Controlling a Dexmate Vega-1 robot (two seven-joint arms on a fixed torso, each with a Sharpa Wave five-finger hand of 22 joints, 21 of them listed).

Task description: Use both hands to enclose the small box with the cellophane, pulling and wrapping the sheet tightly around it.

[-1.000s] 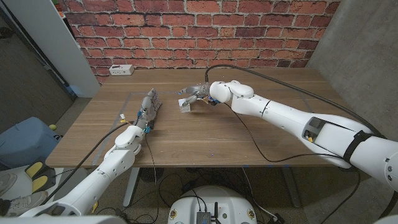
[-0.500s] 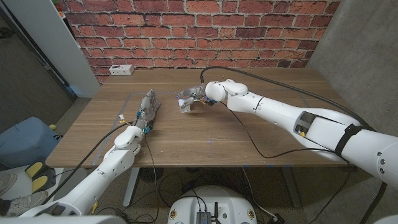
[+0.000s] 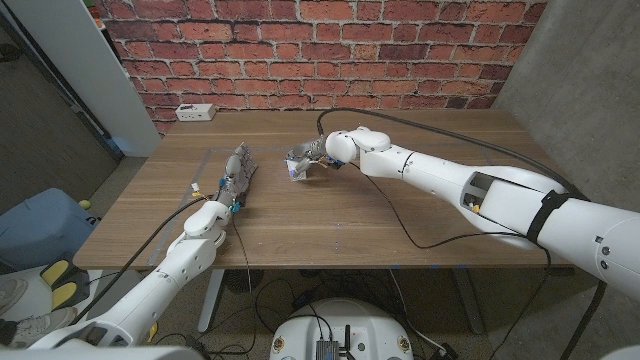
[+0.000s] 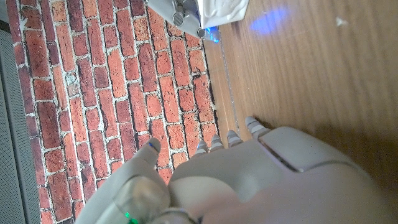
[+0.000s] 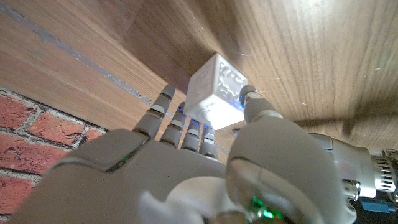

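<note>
The small white box (image 3: 297, 172) with an embossed face (image 5: 216, 92) is between the closing thumb and fingers of my right hand (image 3: 308, 156), on the table left of centre. The box (image 4: 219, 9) and that hand's fingertips (image 4: 181, 10) also appear in the left wrist view. My left hand (image 3: 238, 170) hovers above the table a short way left of the box, fingers stretched out and holding nothing. Faint grey tape lines mark the table top around my left hand.
A white power strip (image 3: 192, 112) sits at the table's back left corner. A black cable (image 3: 420, 240) loops from my right arm across the table's middle. A brick wall stands behind the table, and a blue bin (image 3: 40, 226) is on the floor at left.
My right hand has moved down and is closing on the box. The left hand has stayed where it was.
</note>
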